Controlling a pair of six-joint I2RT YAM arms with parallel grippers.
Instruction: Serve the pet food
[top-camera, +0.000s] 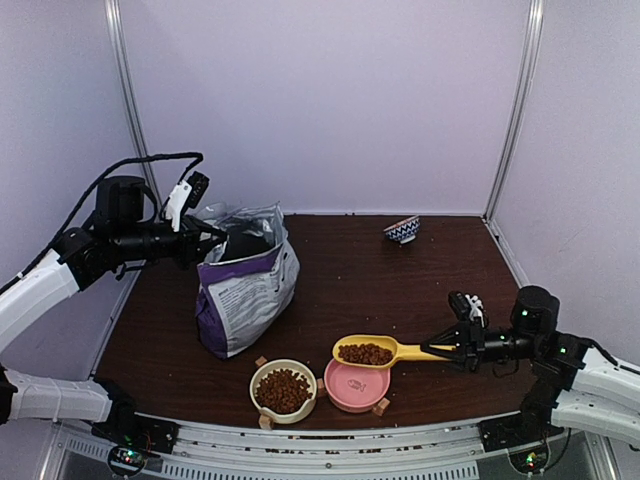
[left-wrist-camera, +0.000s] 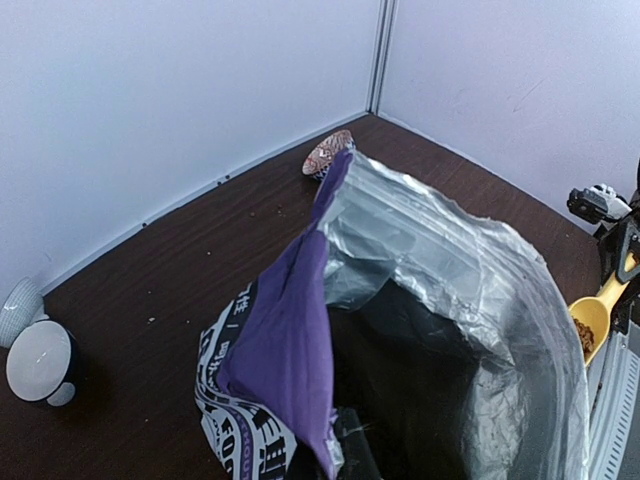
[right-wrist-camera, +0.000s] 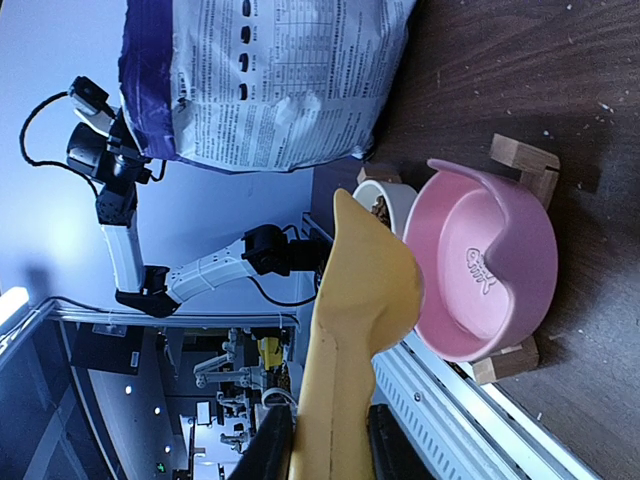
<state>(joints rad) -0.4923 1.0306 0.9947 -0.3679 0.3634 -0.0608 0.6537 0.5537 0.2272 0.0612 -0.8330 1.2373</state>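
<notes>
Over pink bowl (top-camera: 346, 398), right claw (top-camera: 452, 350) pinching scoop (top-camera: 404, 350) of kibble (top-camera: 365, 353), raised left claw (top-camera: 208, 240) pinching bag (top-camera: 245, 292) rim.

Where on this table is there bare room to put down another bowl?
Widest bare patch: mid-table, between the bag, the patterned bowl and the scoop. Also the near-left corner, bordered by bag and cream bowl. Crowded: near edge, cream and pink bowl side by side, scoop by the pink one.

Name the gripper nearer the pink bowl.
Right. The right gripper is right of the pink bowl, holding the yellow scoop above its rim; the left gripper is back-left, gripping the purple bag.
</notes>
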